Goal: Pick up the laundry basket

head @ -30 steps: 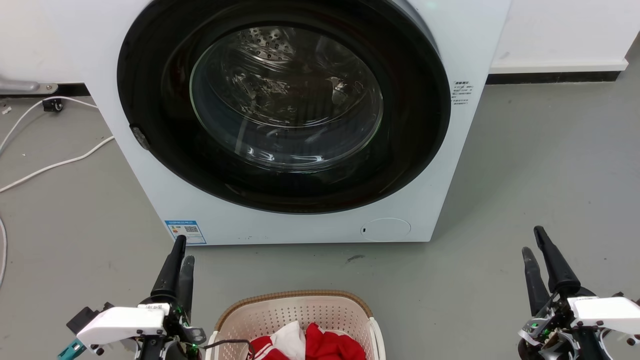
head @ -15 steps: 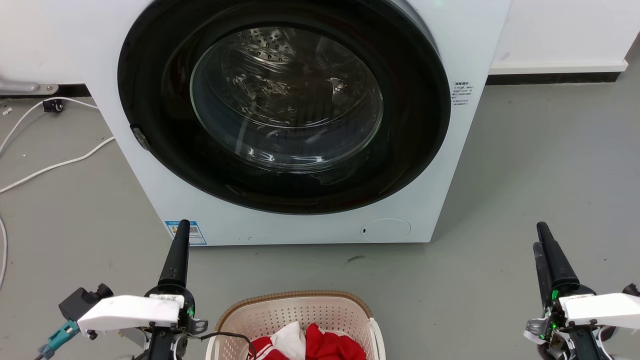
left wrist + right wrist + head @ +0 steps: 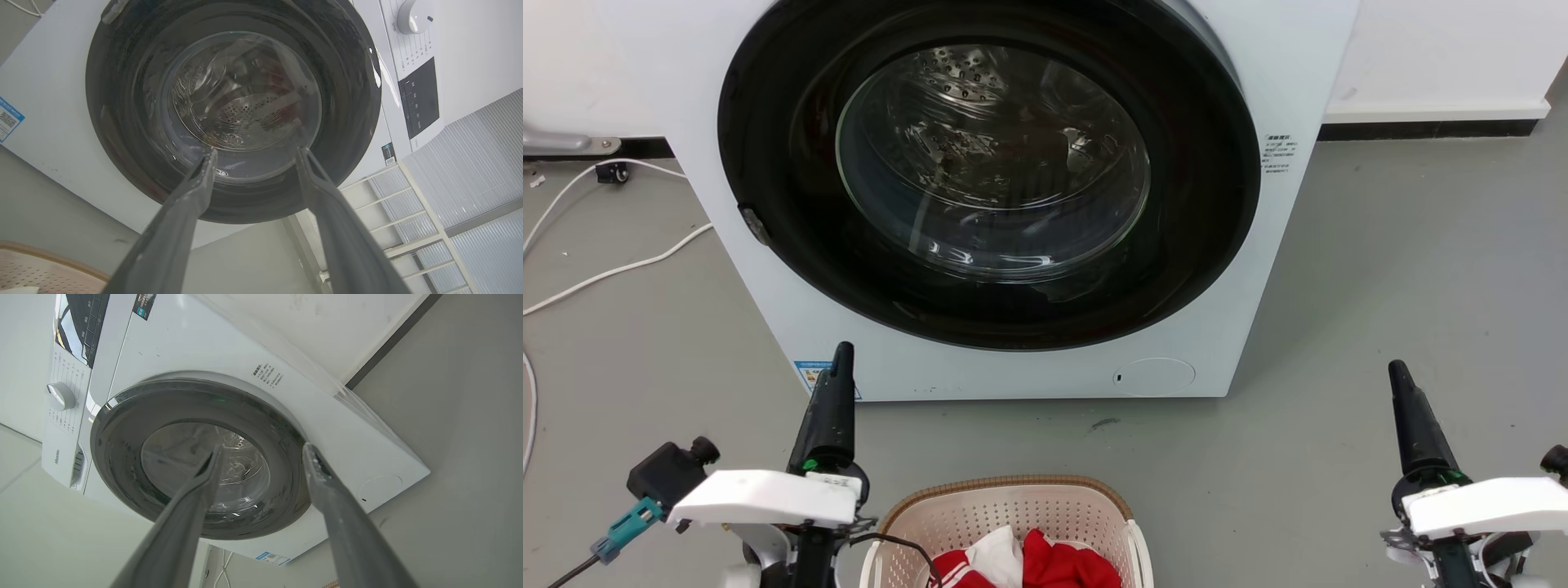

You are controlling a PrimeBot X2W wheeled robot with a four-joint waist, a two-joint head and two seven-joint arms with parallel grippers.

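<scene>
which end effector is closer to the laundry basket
The left end effector: it rises just beside the left rim of the laundry basket, while the right end effector stands far off to its right.

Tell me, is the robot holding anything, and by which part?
Nothing. The left gripper and right gripper are both open, with nothing between their fingers; the laundry basket sits between the arms, ungripped.

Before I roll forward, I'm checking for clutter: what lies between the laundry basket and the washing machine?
In the head view, bare floor with one small dark mark separates basket from machine.
</scene>
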